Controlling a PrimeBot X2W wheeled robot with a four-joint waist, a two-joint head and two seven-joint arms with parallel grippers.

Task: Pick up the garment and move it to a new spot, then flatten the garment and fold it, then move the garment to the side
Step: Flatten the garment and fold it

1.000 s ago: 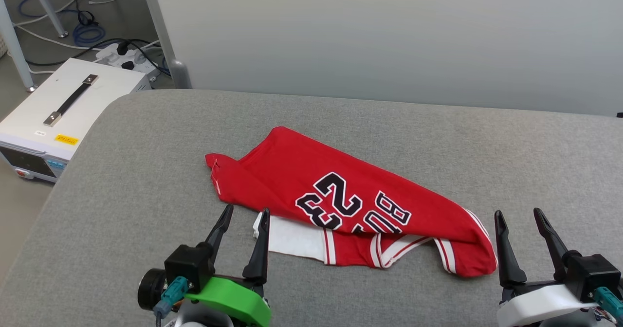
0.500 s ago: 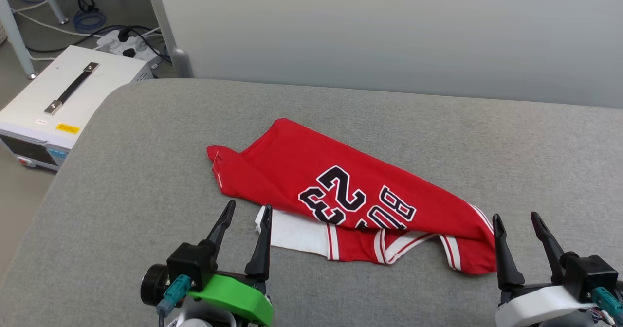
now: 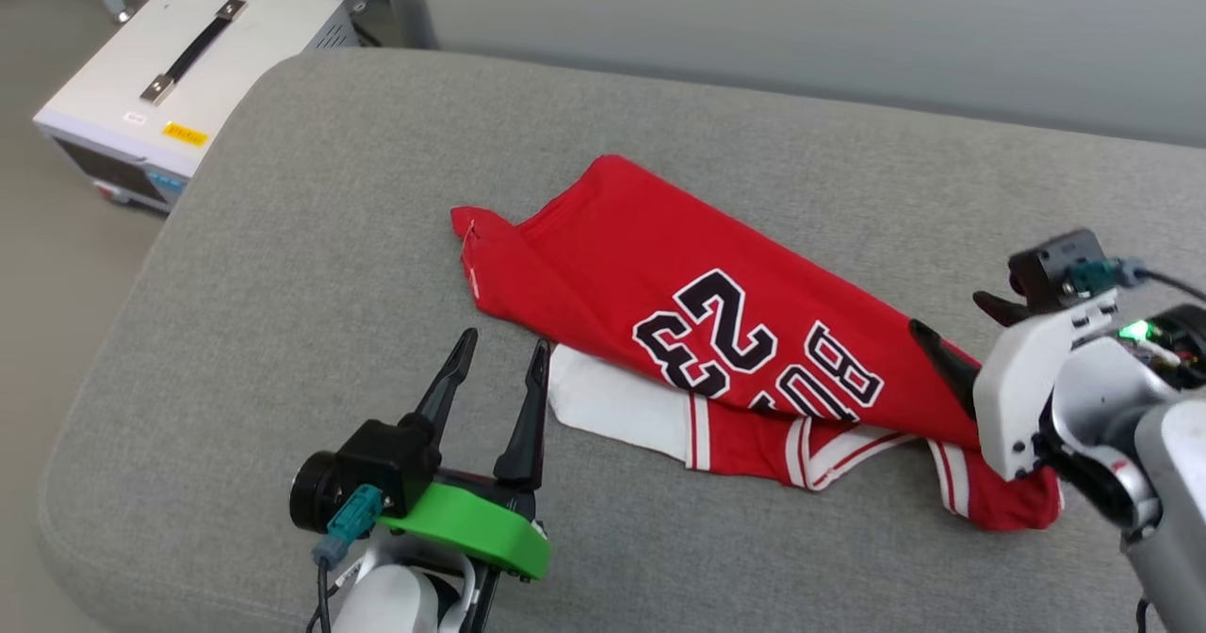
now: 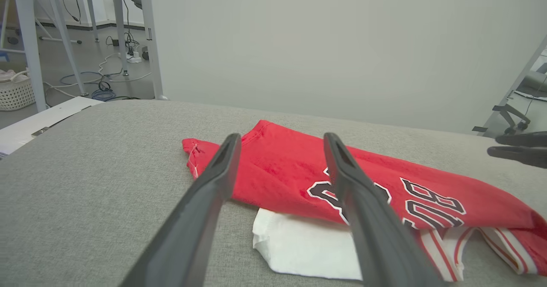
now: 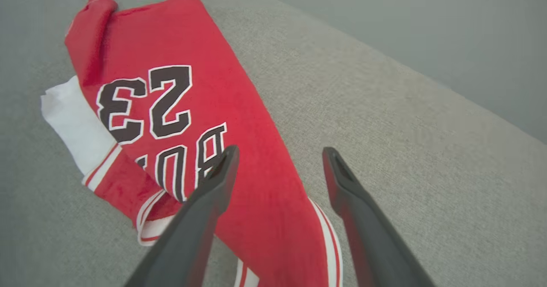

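**On a grey tabletop, a folded-over red garment between two open grippers**

From the head view, the garment (image 3: 650,266) lay crumpled near the middle of the tabletop (image 3: 283,237), running slantwise from upper left to lower right. Its red body was doubled over, with the number 23 (image 3: 721,332) upside down and facing up. A white sleeve (image 3: 612,407) poked out from under the near edge, and red-white striped trim showed further right. The left gripper (image 3: 504,343) hovered just left of the sleeve with its jaws apart and nothing between them. The right gripper (image 3: 945,311) hung over the garment's right end, jaws apart; whether it touched the cloth could not be told. A white box (image 3: 122,115) with a black handle stood on the floor past the tabletop's far left corner.

Along the left wrist view, the left gripper (image 4: 282,136) pointed at the garment (image 4: 277,171), jaws wide and empty, with the sleeve (image 4: 299,244) lying between the fingers. The right gripper (image 4: 494,145) showed at the right edge, above the cloth.

Through the right wrist view, the right gripper (image 5: 280,149) looked down with its jaws spread. One finger lay over the garment (image 5: 171,35) and the other over bare tabletop (image 5: 406,129) beside the striped edge.
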